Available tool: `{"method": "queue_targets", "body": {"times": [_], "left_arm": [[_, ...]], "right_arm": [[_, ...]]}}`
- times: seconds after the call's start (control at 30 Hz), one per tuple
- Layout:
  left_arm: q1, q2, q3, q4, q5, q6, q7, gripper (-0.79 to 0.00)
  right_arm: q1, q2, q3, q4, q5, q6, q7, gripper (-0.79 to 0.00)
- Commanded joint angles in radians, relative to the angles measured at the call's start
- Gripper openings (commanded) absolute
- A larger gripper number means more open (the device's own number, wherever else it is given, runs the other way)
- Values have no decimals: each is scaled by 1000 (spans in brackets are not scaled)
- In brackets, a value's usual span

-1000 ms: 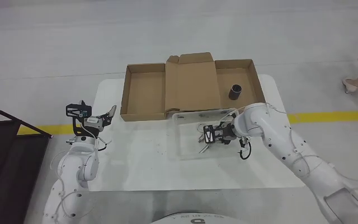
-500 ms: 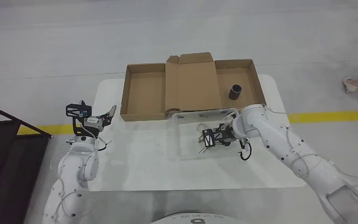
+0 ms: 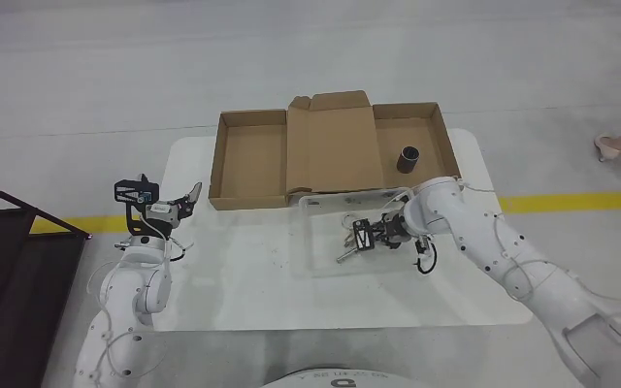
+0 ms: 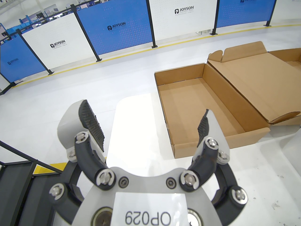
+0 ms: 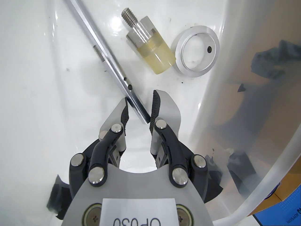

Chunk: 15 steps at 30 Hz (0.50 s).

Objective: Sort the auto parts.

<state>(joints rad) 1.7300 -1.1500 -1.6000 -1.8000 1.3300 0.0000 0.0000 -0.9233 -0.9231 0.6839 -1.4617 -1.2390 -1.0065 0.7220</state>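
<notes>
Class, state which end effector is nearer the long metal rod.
Right. The right end effector grips one end of the metal rod in the clear bin; the left end effector hangs open at the table's opposite edge.

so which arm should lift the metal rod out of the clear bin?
Right. Its hand is in the clear bin, fingers pinching the metal rod at its end. The left hand hangs open beside the cardboard box, away from the bin.

White table (image 3: 243,291) w/ rounded corners, open cardboard box (image 3: 250,165) at far edge — 1 clear bin (image 3: 315,250) just beside
</notes>
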Motion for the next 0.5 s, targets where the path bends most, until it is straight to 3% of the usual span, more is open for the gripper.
{"method": "queue_targets", "body": {"times": [0.0, 0.3, 0.37, 0.47], "left_arm": [[0, 0, 0, 0, 0, 0, 0, 0], [0, 0, 0, 0, 0, 0, 0, 0], [0, 0, 0, 0, 0, 0, 0, 0], [0, 0, 0, 0, 0, 0, 0, 0]], "right_arm": [[-6, 6, 17, 6, 7, 2, -3, -785], [-91, 54, 125, -44, 8, 43, -11, -782], [-113, 63, 145, -69, 7, 47, -14, -591], [-141, 72, 159, -121, -4, 58, -14, -493]]}}
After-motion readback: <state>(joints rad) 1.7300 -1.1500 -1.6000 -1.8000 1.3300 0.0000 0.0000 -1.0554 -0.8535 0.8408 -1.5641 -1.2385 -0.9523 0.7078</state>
